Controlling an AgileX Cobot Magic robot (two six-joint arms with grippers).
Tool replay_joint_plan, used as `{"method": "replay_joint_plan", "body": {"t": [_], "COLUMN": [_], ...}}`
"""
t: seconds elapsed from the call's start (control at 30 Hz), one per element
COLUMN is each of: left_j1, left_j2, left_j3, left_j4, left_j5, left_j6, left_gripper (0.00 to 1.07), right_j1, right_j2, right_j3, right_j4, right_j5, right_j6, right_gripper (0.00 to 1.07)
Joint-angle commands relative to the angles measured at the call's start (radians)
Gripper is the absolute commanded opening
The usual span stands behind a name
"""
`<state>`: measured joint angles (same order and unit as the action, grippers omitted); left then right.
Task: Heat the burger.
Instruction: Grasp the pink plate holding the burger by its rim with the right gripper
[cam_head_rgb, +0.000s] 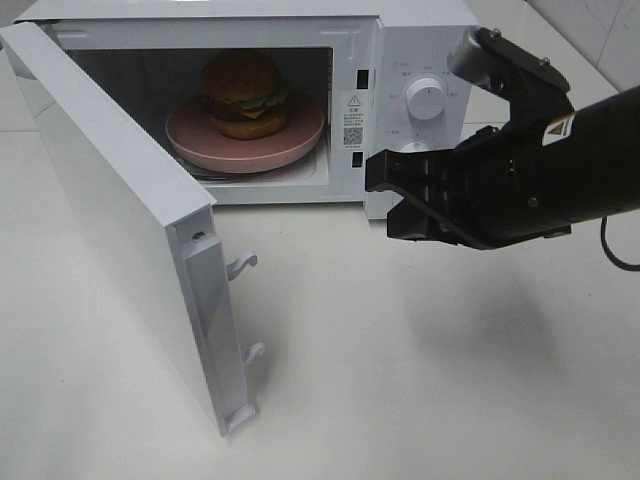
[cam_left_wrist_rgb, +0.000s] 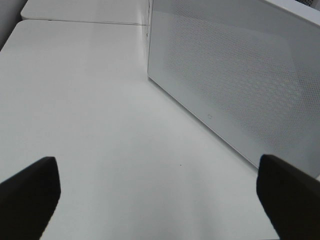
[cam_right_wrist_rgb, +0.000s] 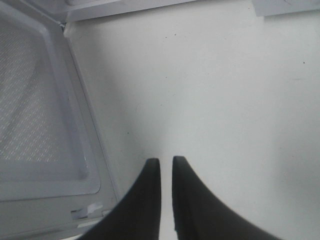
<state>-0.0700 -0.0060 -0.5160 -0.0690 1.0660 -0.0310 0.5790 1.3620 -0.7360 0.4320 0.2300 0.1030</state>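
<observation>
Closest to me, the white counter (cam_head_rgb: 400, 380) lies bare along its front edge. The white microwave door (cam_head_rgb: 110, 230) stands swung wide toward the counter's left front, with its two white latch hooks (cam_head_rgb: 243, 263) poking out of its free edge. The left gripper (cam_left_wrist_rgb: 159, 197) shows only in its own wrist view. Its black fingertips (cam_left_wrist_rgb: 30, 195) are spread wide with nothing between them, and it hovers over the counter just beside the door's perforated outer face.

Further back on the right, the black right gripper (cam_head_rgb: 388, 195) hangs above the counter in front of the lower part of the control panel. Its fingers (cam_right_wrist_rgb: 150, 190) are nearly together with only a thin slit between them — it holds nothing.

Along the back edge sits the white box-shaped microwave (cam_head_rgb: 400, 40), with a round white knob (cam_head_rgb: 427, 97) on its panel. Inside the open cavity, a shallow round pink dish (cam_head_rgb: 290, 148) carries the small round burger with a brown domed bun (cam_head_rgb: 245, 95) — upright, about central on the dish.
</observation>
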Motion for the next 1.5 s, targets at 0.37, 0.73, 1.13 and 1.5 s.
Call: {"method": "replay_joint_plan", "body": {"t": [0.37,0.73,1.13,1.5], "left_j1": [0.007,0.007,0.007,0.007], "left_j2": [-0.014,-0.014,-0.014,-0.014], "left_j3": [0.001,0.001,0.001,0.001], "left_j4": [-0.005,-0.005,-0.005,-0.005], "left_j5": [0.002,0.002,0.002,0.002], "left_j6": [0.000,0.000,0.000,0.000], "left_gripper": [1.00,1.00,1.00,1.00], "right_j1": [-0.002,-0.002,-0.002,-0.002], "right_j2": [-0.012,-0.012,-0.012,-0.012], "right_j3": [-0.232,-0.312,-0.312,-0.312], "right_j4": [-0.413,-0.537,-0.539,-0.563], "right_j5": [0.397,0.582,0.612,0.536], "right_j6": [-0.071,-0.226,-0.732,-1.065], "right_gripper": [0.14,0.17,0.20,0.24]}}
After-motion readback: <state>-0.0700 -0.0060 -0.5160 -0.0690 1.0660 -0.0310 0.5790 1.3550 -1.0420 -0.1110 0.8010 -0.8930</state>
